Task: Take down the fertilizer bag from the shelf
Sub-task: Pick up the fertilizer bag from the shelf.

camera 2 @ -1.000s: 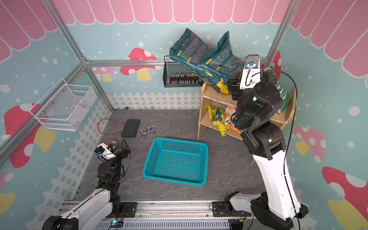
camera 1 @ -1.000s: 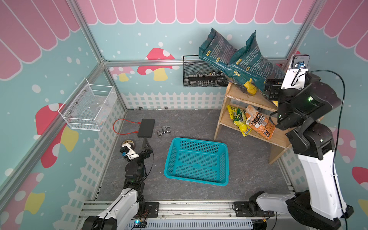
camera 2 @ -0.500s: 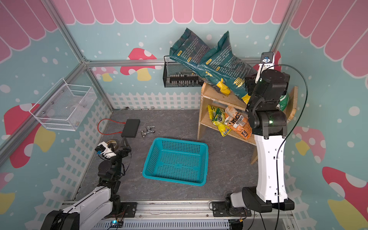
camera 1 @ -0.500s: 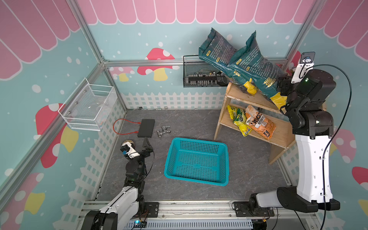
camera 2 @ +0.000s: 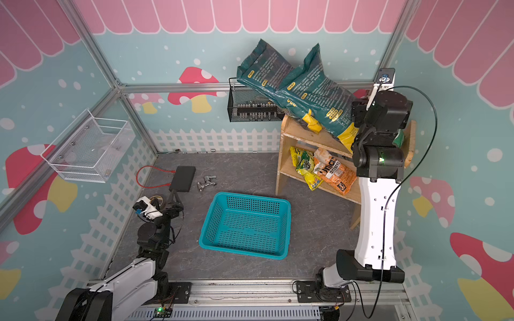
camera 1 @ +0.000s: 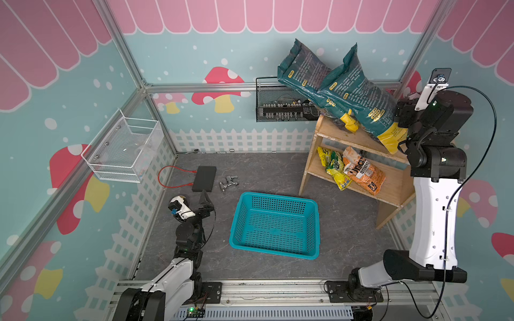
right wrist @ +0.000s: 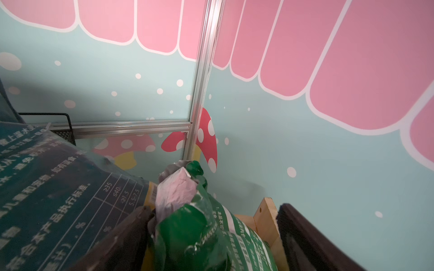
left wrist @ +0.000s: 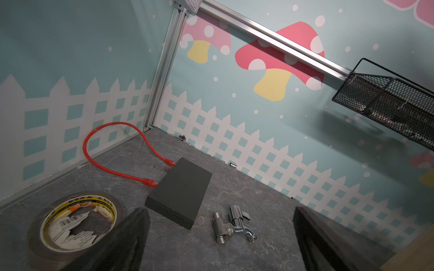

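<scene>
Straddling green fertilizer bag (right wrist: 195, 234) on shelf (right wrist: 263, 218), right pincer (right wrist: 212, 207) spread.

A teal plastic basket (camera 1: 274, 228) sits on the grey surface (camera 1: 345, 250). At its eleven o'clock lies a chrome faucet (camera 1: 228, 183). At ten is a flat black box (camera 1: 205, 178) trailing a looped red cable (left wrist: 117, 123), and toward nine a tape roll (left wrist: 92, 201). A black wire basket (camera 1: 278, 111) hangs at twelve, a white wire basket (camera 1: 122, 150) at ten.

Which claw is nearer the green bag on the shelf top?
Right. The right claw straddles the green bag, jaws open; the left claw is far off, low by the black box.
</scene>
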